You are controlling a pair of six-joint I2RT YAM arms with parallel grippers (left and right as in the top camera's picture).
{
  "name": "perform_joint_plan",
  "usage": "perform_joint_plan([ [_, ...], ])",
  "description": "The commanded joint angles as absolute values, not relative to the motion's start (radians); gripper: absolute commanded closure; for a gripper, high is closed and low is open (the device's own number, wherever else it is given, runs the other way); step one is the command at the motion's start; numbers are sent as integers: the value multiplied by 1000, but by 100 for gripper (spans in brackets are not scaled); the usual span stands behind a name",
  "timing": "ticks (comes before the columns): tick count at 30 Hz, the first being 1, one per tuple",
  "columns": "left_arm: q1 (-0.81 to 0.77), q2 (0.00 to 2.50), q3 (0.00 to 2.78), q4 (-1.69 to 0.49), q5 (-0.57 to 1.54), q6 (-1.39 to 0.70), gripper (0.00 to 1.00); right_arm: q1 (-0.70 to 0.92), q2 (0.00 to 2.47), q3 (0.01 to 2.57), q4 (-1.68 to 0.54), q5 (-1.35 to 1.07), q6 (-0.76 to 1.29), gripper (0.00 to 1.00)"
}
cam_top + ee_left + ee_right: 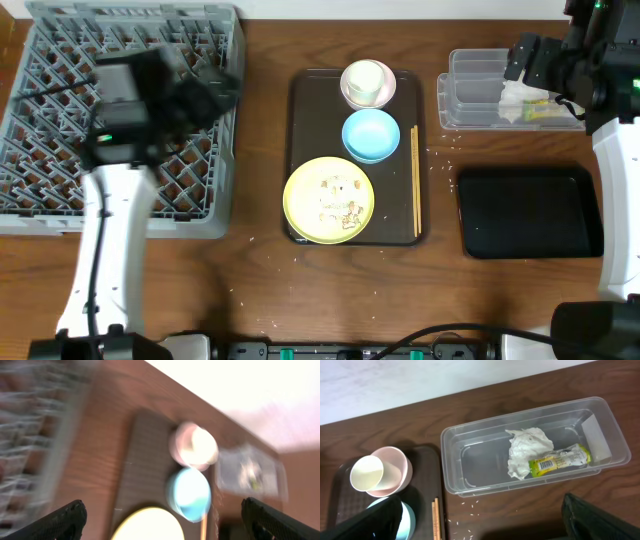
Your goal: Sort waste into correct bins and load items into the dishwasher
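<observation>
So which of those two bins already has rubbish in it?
The clear plastic tub: it holds a white tissue and snack wrapper; the black tray holds nothing.

the whole view is smeared by motion blur. the left gripper [172, 521] shows two black fingertips [62, 521] in the bottom corners, set wide apart. between them lies the rim of a pale yellow round plate [147, 527] on a dark brown serving tray [145, 460]. further up the tray sits a light blue bowl [189, 492], then a pale whitish cup-like bowl [195, 446]. a grey plastic lattice dish rack [35, 435] fills the left side. a clear plastic rectangular tub [250, 472] stands at the right on the brown wooden table [110, 400].
</observation>
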State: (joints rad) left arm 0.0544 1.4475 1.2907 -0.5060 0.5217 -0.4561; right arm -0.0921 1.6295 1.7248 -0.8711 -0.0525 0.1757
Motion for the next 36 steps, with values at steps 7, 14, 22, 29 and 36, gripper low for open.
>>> perform_joint_plan([
  [7,-345,1630,1292,-344,379,-218,1,-104,1631,1731,-873,-49,186,1],
  [14,-471,1794,1292,-220,234,-221,14,-104,1631,1731,-873,-49,186,1],
  [22,-490,1922,1292,-150,160,-222,24,-104,1631,1731,-873,-49,186,1],
  [29,-490,1990,1292,-146,112,-222,24,-104,1631,1731,-873,-49,186,1],
  [36,-489,2022,1292,-139,111,-241,35,-104,1631,1731,-873,-49,186,1],
])
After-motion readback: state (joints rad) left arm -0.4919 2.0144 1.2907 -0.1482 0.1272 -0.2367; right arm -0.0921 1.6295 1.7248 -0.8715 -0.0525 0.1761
